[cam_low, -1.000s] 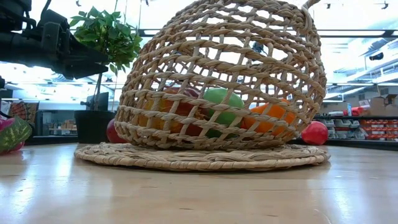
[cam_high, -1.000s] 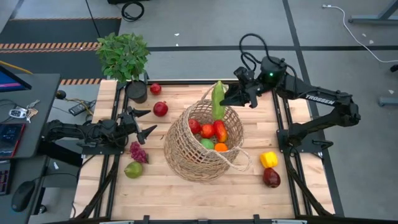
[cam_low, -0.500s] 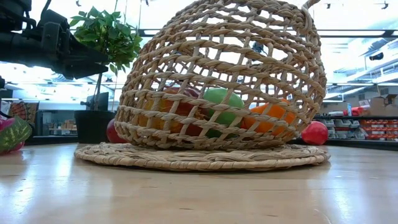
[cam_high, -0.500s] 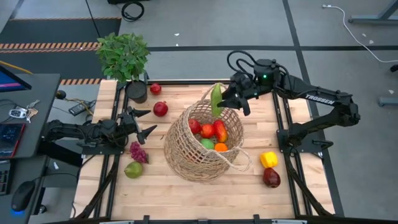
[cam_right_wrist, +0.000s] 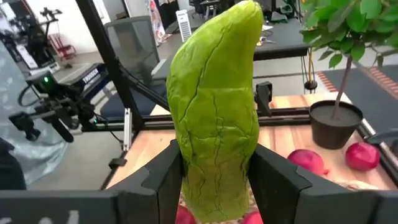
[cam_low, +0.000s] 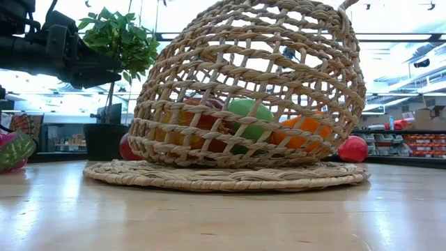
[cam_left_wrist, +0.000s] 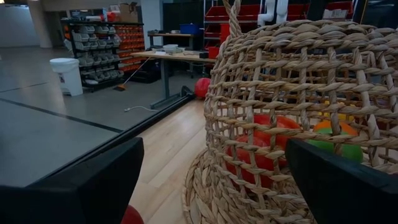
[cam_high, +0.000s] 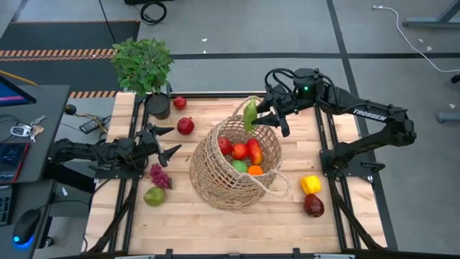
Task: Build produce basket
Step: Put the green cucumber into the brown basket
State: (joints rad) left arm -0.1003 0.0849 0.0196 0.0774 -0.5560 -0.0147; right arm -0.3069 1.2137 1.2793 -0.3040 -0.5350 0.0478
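The wicker basket (cam_high: pixel 231 164) stands mid-table and holds red, orange and green produce (cam_high: pixel 243 152). My right gripper (cam_high: pixel 260 119) hovers over the basket's far rim, shut on a long green cob (cam_high: pixel 249 114). My left gripper (cam_high: pixel 164 142) waits open at the table's left, level, facing the basket wall (cam_left_wrist: pixel 292 106). On the table lie two red fruits (cam_high: pixel 185 126), purple grapes (cam_high: pixel 159 175), a green pear (cam_high: pixel 154 196), a yellow pepper (cam_high: pixel 310 184) and a dark red apple (cam_high: pixel 313 206). My right gripper pinches the green cob's lower part (cam_right_wrist: pixel 211 177) between its two fingers (cam_right_wrist: pixel 165 180), which lie across it. The fingers come from the table's far right, close to level. The cob is lifted clear above the basket's far rim, its pointed end (cam_right_wrist: pixel 245 15) free.
A potted leafy plant (cam_high: pixel 144 68) stands at the table's far left corner. Dark frame rails (cam_high: pixel 325 137) run along both side edges. The basket's loop handle (cam_high: pixel 279 188) lies toward the near right. A desk with a screen (cam_high: pixel 18 122) stands left of the table.
My right gripper has rolled its wrist above the basket's far rim, keeping its hold. The green cob has turned with it: seen from above it showed its full length, and now it looks short and stands more on end.
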